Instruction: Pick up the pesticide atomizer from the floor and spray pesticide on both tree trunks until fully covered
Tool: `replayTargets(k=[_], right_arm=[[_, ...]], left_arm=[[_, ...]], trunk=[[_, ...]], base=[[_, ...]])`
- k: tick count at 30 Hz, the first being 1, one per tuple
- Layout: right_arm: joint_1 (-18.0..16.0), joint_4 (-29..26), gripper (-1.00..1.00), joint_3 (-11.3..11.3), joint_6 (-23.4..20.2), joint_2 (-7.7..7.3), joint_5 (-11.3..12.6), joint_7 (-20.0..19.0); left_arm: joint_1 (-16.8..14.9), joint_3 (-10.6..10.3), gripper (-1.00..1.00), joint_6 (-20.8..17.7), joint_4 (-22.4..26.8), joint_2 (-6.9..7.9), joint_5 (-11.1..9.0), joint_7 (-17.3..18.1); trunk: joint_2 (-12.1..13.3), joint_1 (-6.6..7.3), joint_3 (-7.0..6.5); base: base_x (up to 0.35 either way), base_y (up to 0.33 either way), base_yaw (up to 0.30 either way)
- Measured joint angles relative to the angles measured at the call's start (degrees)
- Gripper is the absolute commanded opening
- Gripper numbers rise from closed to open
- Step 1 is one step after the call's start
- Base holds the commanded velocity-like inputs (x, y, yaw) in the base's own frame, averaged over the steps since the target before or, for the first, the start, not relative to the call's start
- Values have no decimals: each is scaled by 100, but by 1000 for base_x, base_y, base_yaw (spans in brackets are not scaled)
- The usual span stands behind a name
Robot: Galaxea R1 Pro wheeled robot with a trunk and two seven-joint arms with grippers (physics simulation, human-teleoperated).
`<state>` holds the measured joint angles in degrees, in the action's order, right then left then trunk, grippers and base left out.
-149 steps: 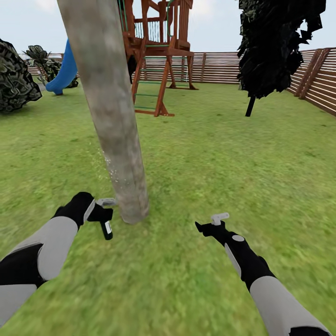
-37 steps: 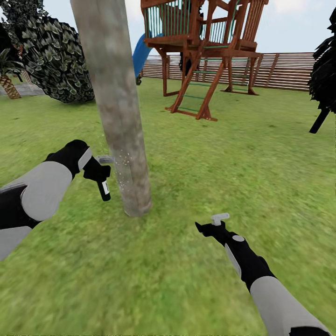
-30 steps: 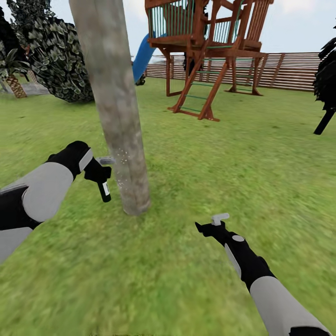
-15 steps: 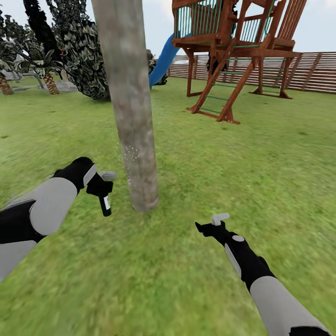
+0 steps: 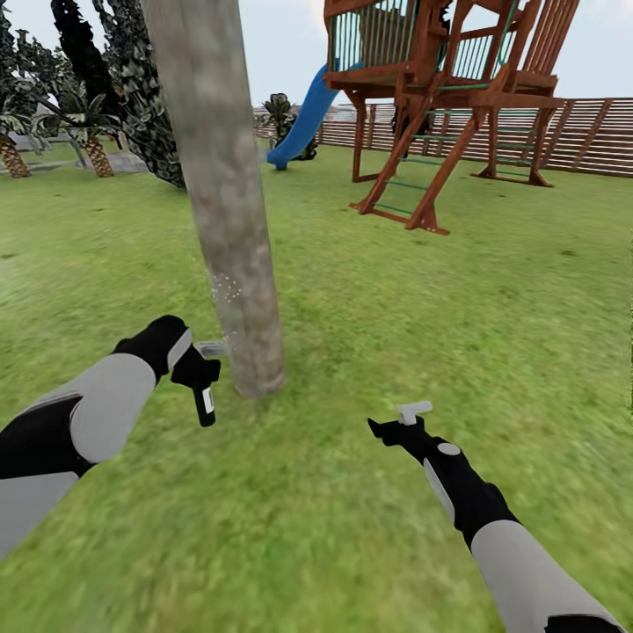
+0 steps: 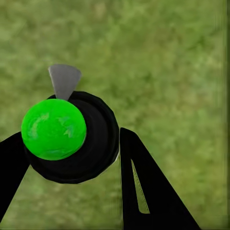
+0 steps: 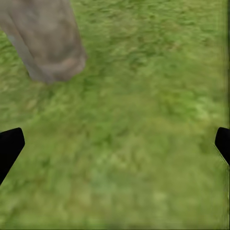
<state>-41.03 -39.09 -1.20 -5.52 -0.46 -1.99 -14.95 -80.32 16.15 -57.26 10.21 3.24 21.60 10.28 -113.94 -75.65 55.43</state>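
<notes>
Atomizer point(image 5: 204, 400) clamped in left fingers point(image 5: 198, 374), beside trunk point(image 5: 230, 255) | right fingers point(image 5: 406, 420) apart

Your two arms wear pale grey shells with black joints and black wrists. Your left gripper point(image 5: 204, 365) is black with a grey tab; your right gripper point(image 5: 397, 422) is black too, topped by a light grey tab.

No legible text, numbers or signs.
White patch on the pesticide atomizer point(image 5: 206, 406) looks like a label, too small and blurred to read; its green cap point(image 6: 53, 129) in the left wrist view carries no marking.
</notes>
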Motion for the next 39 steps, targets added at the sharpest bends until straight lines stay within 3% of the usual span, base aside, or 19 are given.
replayTargets(k=[12, 20, 26, 34, 37, 39], right_arm=[[0, 3, 100, -6, 0, 4, 0, 0], [-1, 7, 100, -13, 2, 6, 0, 2], [-1, 11, 100, -13, 2, 6, -7, 2], [0, 18, 100, -11, 2, 6, -8, 1], [0, 15, 100, -11, 2, 6, -8, 1], [0, 17, 100, -11, 2, 6, -8, 1]], left_arm=[[204, -5, -100, 43, 39, 2, 1, -9], [412, 18, -100, 167, 46, 14, 13, -28], [441, 53, -100, 316, 44, 9, -31, -537], [461, 51, -100, 399, 36, 8, -16, -570], [655, 47, -100, 422, 59, 13, -14, -574], [902, 43, -100, 727, 212, 23, -7, -586]], trunk=[[0, 1, 0], [0, 0, 0], [0, 1, 0], [0, 3, 0], [0, 3, 0], [0, 0, 1]], base=[[160, -222, 3], [3, -272, 255], [32, -261, 243], [301, -58, 16], [264, -1, 0], [65, 0, 0]])
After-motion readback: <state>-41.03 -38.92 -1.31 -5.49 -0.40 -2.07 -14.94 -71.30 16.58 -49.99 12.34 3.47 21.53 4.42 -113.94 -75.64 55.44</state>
